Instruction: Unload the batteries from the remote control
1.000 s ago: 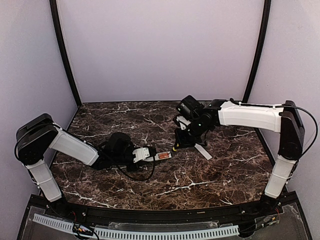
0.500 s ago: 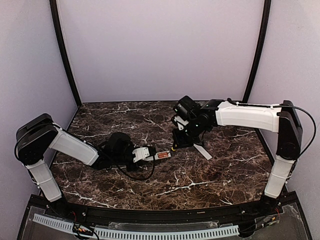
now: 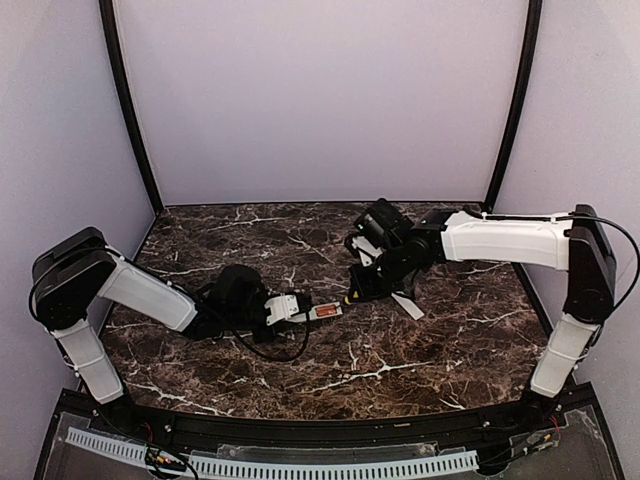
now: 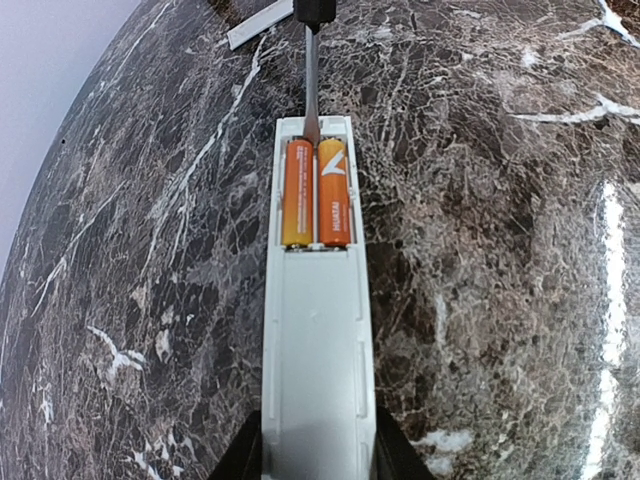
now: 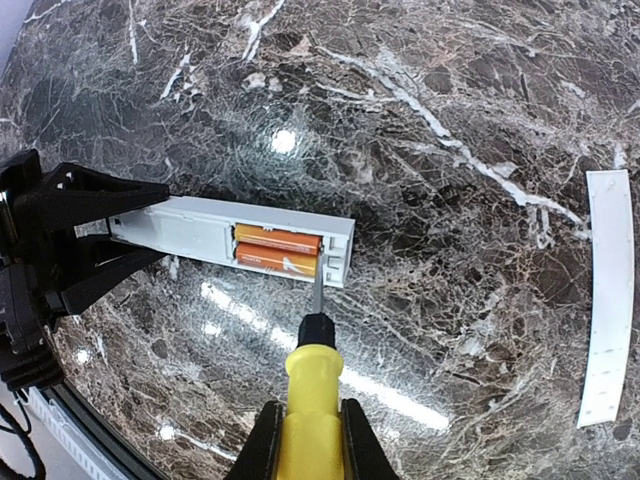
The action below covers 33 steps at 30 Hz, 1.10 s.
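Observation:
The white remote control (image 4: 318, 330) lies on the marble, back up, its recess open with two orange batteries (image 4: 316, 192) side by side inside. My left gripper (image 4: 318, 462) is shut on the remote's near end; it also shows in the top view (image 3: 283, 309). My right gripper (image 5: 309, 440) is shut on a yellow-handled screwdriver (image 5: 313, 385). The screwdriver's thin metal tip (image 5: 318, 292) touches the end of the nearer battery (image 5: 277, 261) at the recess edge. In the top view the right gripper (image 3: 362, 284) stands just right of the remote (image 3: 322, 312).
A thin flat white strip, the battery cover (image 5: 607, 312), lies on the marble to the right of the remote; it also shows in the top view (image 3: 408, 304). Dark marble table (image 3: 400, 350) surrounds the work, with purple walls behind.
My right arm has shifted slightly; the screwdriver stays at the remote's open end. The left gripper and remote have not moved.

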### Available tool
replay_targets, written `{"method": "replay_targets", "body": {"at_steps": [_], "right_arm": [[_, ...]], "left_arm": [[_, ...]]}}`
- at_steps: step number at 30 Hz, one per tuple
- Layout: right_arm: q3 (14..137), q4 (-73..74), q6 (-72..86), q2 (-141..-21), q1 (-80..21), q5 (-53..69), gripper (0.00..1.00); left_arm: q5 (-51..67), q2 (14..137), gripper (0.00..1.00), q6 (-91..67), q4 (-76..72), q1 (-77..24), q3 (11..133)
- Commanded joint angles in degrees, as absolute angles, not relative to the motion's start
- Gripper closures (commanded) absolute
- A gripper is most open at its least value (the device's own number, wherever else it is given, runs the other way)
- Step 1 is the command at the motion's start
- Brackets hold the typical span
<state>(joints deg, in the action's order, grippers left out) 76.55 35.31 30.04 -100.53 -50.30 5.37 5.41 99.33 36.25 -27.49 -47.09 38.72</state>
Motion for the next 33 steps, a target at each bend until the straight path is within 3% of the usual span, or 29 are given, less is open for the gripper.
{"method": "replay_targets", "body": {"at_steps": [1,33], "right_arm": [[72.2,29.3,28.4,-99.0,-51.4,13.8,1.0],[55.0,14.0,27.5,-89.4,-51.2,27.5,1.0]], "left_arm": [[11.9,97.4,1.0,37.6,-29.3,-48.0,37.5],[20.0,96.1,1.0,36.0,-33.0,-48.0,34.5]]}}
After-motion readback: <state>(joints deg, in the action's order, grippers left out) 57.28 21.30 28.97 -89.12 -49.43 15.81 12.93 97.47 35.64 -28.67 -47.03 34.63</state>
